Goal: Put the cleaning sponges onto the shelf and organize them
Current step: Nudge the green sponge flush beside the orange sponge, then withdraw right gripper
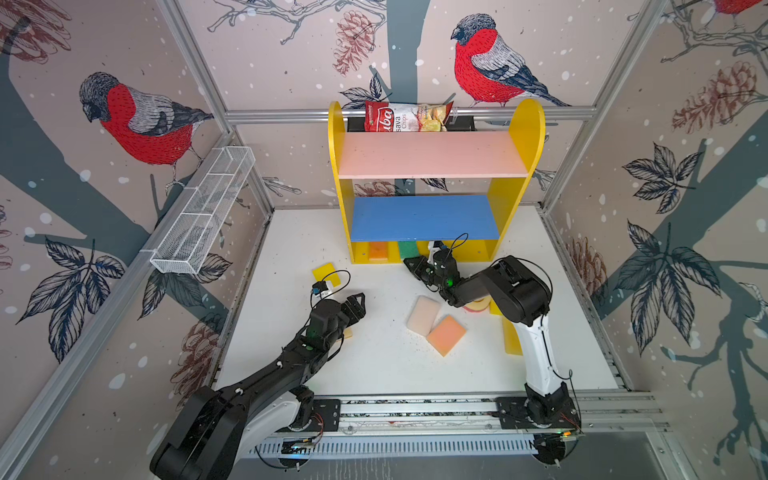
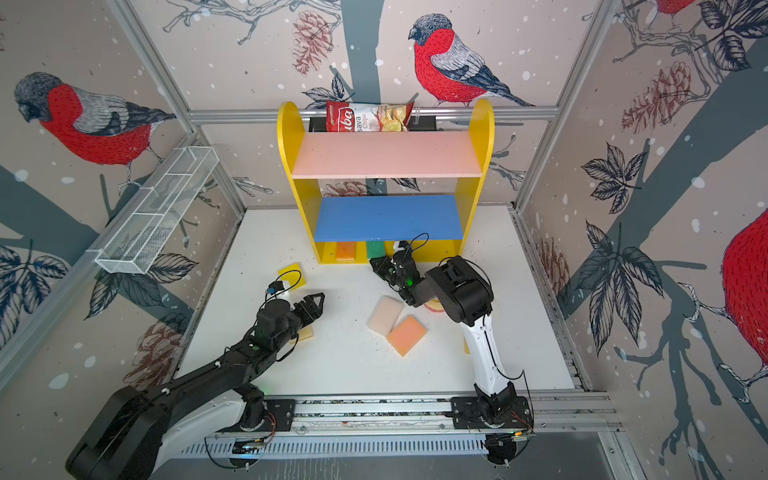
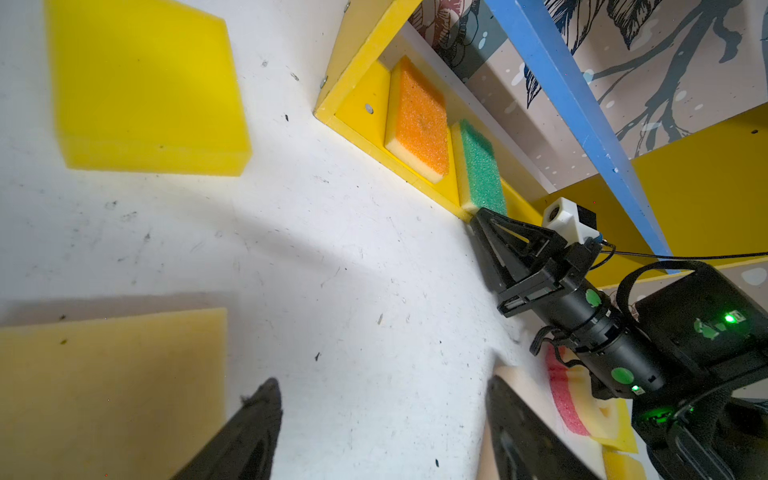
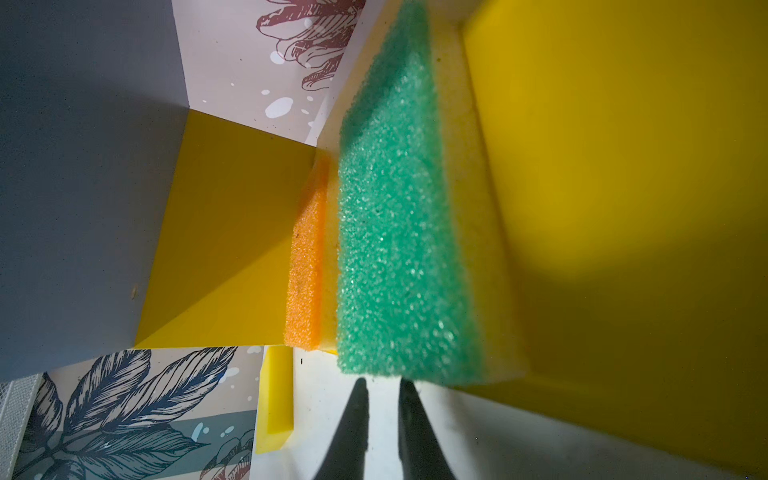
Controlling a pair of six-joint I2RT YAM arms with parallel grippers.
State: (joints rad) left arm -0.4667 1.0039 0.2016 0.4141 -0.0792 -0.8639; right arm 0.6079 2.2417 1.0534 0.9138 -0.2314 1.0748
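Tips of my right fingers (image 4: 357,415) nearly together, gripping nothing, at near end of green sponge (image 4: 399,232); contact unclear. Sponge dead ahead at 12 o'clock, flat on shelf (image 1: 511,199) base, long axis running straight away from me; orange sponge (image 4: 305,266) at its 9 o'clock. Likely move: straight push deeper. My left fingers (image 3: 249,428) spread wide, empty, over bench (image 1: 374,365), farther off.

Shelf (image 1: 528,137), one, of three boards. Sponges, eight distinct: orange (image 1: 378,251), green (image 1: 409,248), yellow (image 1: 324,272), pale yellow (image 3: 112,382), cream (image 1: 423,315), salmon (image 1: 446,336), round (image 1: 478,306), long yellow (image 1: 512,338). Whether the yellow patch (image 1: 494,309) beside it is a ninth cannot be told. Chips bag (image 1: 405,116), one. Wire basket (image 1: 203,212), one. Grippers, two: left gripper (image 3: 382,380), right gripper (image 4: 383,382).
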